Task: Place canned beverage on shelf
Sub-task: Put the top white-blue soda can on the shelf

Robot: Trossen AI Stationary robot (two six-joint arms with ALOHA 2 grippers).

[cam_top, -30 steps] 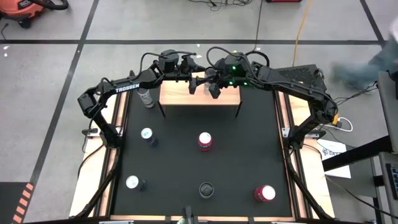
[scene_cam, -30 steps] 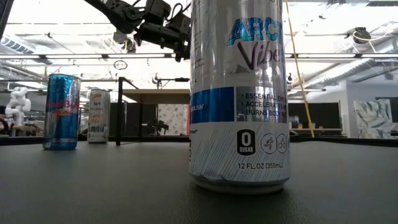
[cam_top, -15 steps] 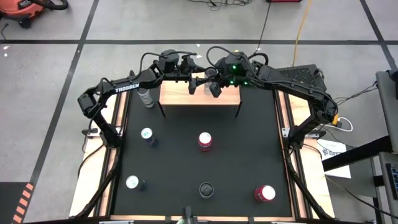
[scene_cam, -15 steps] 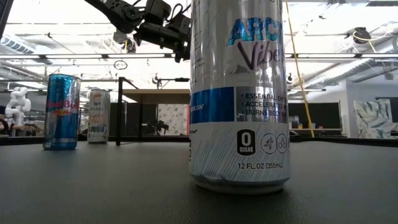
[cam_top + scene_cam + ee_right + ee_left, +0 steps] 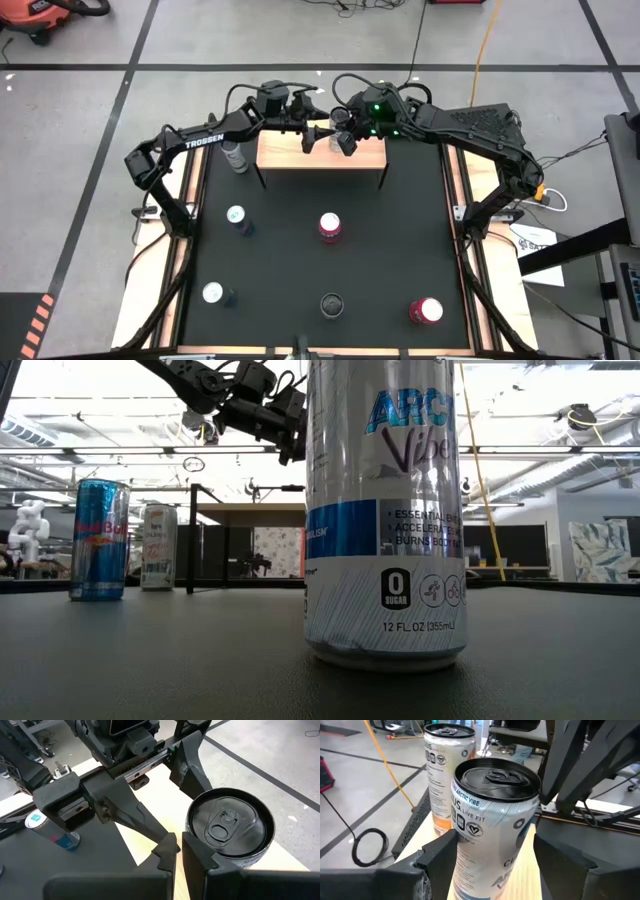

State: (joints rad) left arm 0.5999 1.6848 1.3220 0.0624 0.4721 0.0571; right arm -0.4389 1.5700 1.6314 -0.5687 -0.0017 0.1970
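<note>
**One can on the board, already let go**

Your left gripper [image 5: 490,855] stands open around the silver can [image 5: 492,820], upright on the shelf [image 5: 322,152], lid skyward, long axis vertical. Your right gripper [image 5: 177,852] hovers closed just beside it. Several cans [image 5: 329,226] wait below.

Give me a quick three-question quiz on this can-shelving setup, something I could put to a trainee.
1. True or false: the right gripper has its jaws shut.
2. The can between the left gripper jaws is over: A the shelf, B the floor, C the black table.
3. How many red-topped cans stand on the table?
Key: 1 true. 2 A. 3 two.
</note>
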